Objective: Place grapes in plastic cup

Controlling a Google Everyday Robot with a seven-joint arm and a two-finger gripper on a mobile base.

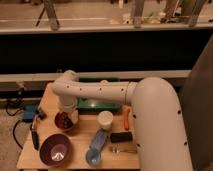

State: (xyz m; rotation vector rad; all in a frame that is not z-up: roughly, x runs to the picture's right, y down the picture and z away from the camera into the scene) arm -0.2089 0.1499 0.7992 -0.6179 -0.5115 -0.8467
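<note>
The grapes cannot be picked out with certainty; only a dark, reddish mass is seen at the gripper (66,119), low over the left part of the wooden table (80,135), and whether that is the bunch cannot be told. Whether the jaws are open or closed cannot be told either, since the wrist hides them. Above the gripper, the white arm (100,91) is stretched leftward across the table from the bulky white body at the right. Just right of the gripper, a white plastic cup (105,119) is stood upright, apart from it. A purple bowl (55,148) is set in front of the gripper near the table's front edge, and a blue scoop-like object (95,148) is laid beside it. A green tray (100,104) is seen behind the arm, an orange-red thin object (127,119) is laid right of the cup, and a black block (121,136) is laid below that.
</note>
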